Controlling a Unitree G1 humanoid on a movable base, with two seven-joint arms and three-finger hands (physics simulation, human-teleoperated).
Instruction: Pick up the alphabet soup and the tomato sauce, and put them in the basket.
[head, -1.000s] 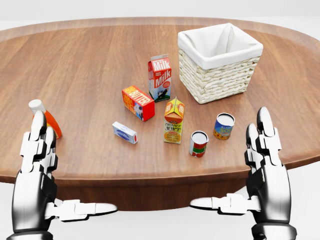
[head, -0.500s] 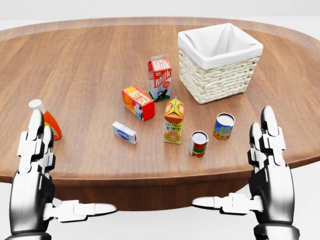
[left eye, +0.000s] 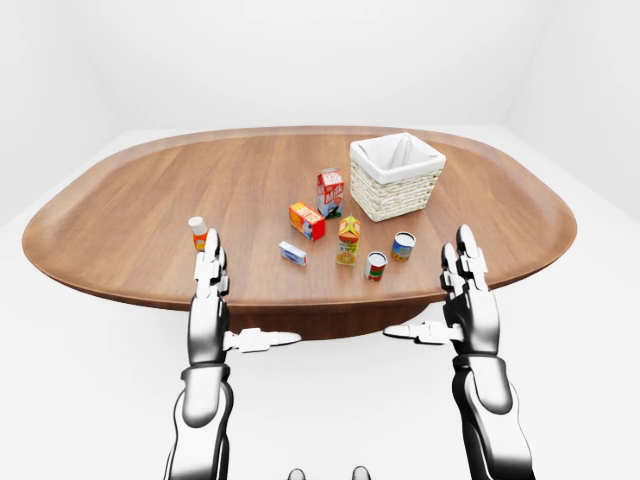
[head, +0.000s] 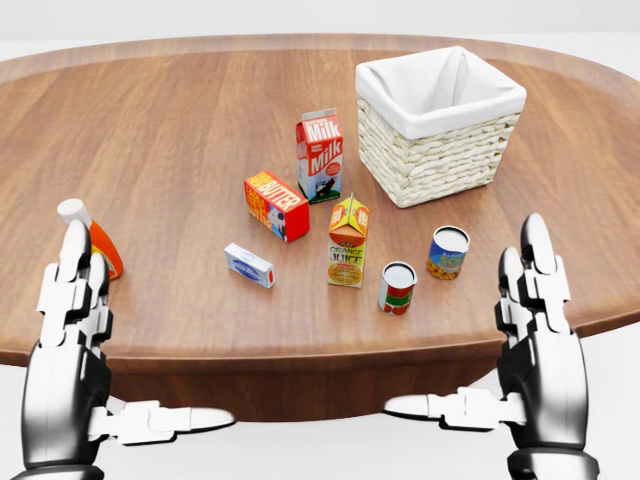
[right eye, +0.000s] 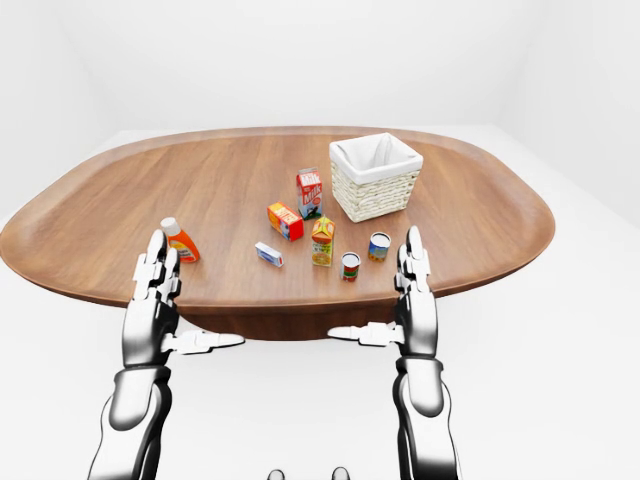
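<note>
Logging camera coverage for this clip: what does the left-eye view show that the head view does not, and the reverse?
Only the left-eye view shows the whole oval table, the white floor and walls around it, and both forearms down to the picture's bottom.

Only the head view makes the carton labels readable: milk, butter, orange juice.

Both show the lined wicker basket, the two cans, the small white box, the orange bottle, and the open left hand and right hand holding nothing.
</note>
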